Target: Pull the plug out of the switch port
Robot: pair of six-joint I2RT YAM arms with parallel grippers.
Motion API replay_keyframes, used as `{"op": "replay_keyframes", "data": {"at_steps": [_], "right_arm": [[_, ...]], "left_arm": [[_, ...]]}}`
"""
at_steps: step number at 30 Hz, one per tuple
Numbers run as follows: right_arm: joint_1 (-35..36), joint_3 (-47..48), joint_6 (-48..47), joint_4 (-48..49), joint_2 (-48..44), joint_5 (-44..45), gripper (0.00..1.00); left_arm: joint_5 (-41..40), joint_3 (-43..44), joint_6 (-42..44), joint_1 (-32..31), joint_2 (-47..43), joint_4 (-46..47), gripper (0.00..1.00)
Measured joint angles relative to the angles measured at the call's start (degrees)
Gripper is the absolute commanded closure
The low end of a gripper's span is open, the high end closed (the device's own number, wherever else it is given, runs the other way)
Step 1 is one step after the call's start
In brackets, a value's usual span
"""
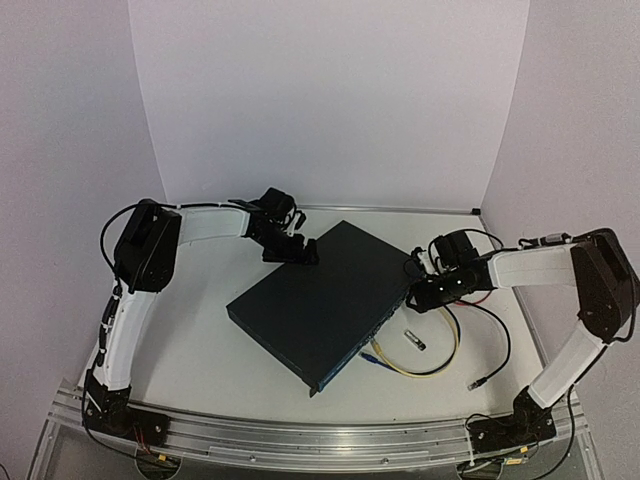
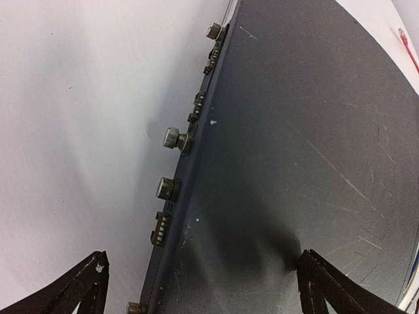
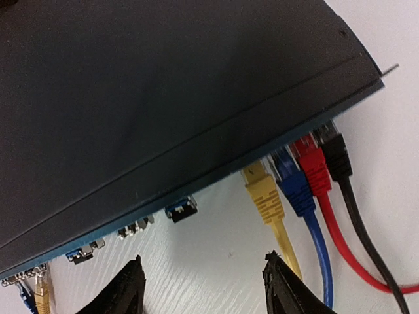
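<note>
Now the right gripper (image 3: 203,261) is about half open just below the yellow plug (image 3: 264,193) (it sits in the switch (image 3: 163,98)); the left gripper (image 2: 203,256) is wide open.

A flat white tabletop (image 1: 200,350) stands inside 3 plain matte panels: a white back wall panel (image 1: 320,100), a pale left side panel (image 1: 60,120) and a pale right side panel (image 1: 590,100). A ribbed silver aluminium rail (image 1: 320,440) lines the near edge. Light is soft and even, from above, and the shadows are faint.
</note>
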Motion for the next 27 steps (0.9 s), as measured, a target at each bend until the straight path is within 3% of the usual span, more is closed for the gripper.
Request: {"op": "replay_keyframes", "data": {"at_steps": [9, 27], "right_arm": [[-0.2, 2.2, -4.2, 2.8, 3.6, 0.0, 0.61], [-0.4, 4.9, -5.4, 1.8, 7.2, -2.1, 0.69]], "left_arm": [[0.6, 0.8, 0.0, 0.0, 0.6, 0.0, 0.0], [1.1, 1.1, 0.2, 0.1, 0.9, 0.0, 0.01]]}}
